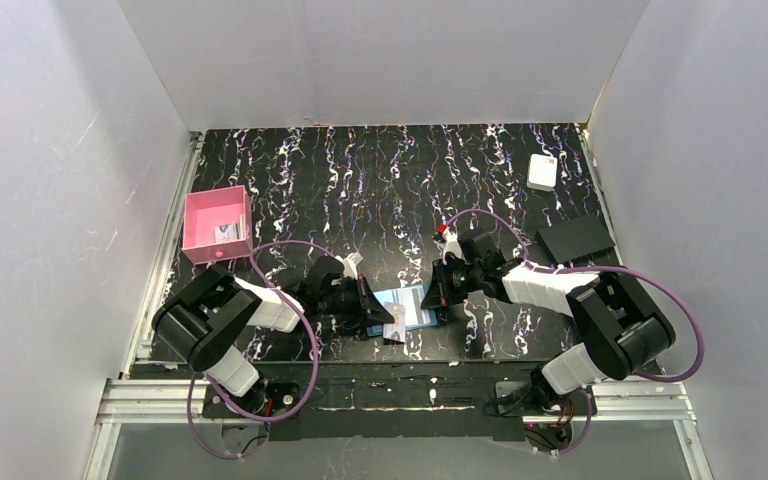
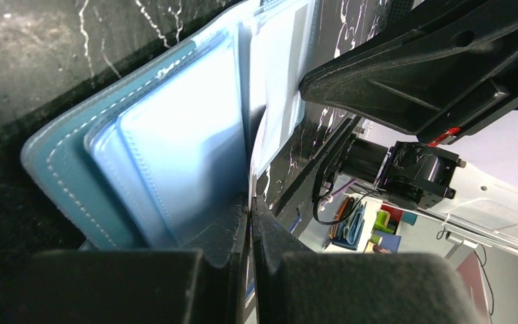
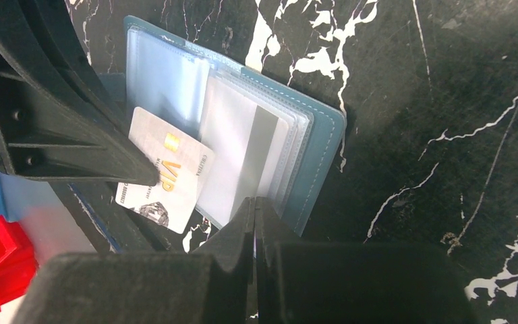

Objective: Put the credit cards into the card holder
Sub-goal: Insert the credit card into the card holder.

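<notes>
Lying open on the black, white-veined counter [image 1: 360, 180], at lower centre of the top view, the teal-blue folding card holder [image 1: 415, 300] sits between your two tools. Your left tool [image 1: 372, 322] has its fingers together, clamped on a whitish credit card [image 3: 168, 172] lettered "VIP". In the right wrist view this card overlaps the holder's lower left part and pokes out past its edge. Your right tool [image 3: 254, 206] has its fingers together at the lower edge of the clear sleeves [image 3: 233, 145] and appears to nip them; you cannot tell how many. A second pale card [image 3: 260, 152] with a grey stripe shows inside those sleeves. At upper left of the top view, a pink square tray [image 1: 200, 215] holds another small pale card [image 1: 226, 232]. At upper right is a white box [image 1: 542, 172], with a flat black rectangle [image 1: 575, 240] below it.
</notes>
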`<state>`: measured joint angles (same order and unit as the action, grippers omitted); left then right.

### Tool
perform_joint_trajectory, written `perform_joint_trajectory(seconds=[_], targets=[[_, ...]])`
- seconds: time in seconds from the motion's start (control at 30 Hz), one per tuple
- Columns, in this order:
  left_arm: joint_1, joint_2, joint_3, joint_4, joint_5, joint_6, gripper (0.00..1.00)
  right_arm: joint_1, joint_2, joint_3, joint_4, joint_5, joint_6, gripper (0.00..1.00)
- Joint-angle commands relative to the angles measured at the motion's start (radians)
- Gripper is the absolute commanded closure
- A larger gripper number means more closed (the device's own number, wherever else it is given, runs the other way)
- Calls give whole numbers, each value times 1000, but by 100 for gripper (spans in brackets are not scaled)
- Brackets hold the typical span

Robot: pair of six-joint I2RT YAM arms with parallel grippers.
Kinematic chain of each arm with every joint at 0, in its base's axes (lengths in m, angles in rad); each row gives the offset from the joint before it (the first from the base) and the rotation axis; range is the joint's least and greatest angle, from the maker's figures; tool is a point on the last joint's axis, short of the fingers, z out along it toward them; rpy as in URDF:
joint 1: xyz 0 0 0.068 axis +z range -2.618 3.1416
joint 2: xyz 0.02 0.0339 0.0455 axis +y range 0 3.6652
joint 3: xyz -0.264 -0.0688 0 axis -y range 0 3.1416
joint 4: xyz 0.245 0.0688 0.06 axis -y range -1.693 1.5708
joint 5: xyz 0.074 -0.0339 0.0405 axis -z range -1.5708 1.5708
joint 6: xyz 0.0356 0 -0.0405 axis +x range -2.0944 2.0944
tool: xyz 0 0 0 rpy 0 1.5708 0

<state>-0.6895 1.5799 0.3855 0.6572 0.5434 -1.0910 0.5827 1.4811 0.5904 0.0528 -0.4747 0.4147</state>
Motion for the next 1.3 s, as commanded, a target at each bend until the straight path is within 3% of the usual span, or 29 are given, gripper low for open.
perform_joint_trajectory(seconds=[0.0,0.6,1.27], targets=[[-3,12,25,-11,-16,50,100,0,15,-25,-5,10,-8,95],[28,75,78,12,-89,87,100,0,21,-27,-4,13,-11,95],[31,46,22,53,-218,49,100,0,35,-31,19,2,4,96]])
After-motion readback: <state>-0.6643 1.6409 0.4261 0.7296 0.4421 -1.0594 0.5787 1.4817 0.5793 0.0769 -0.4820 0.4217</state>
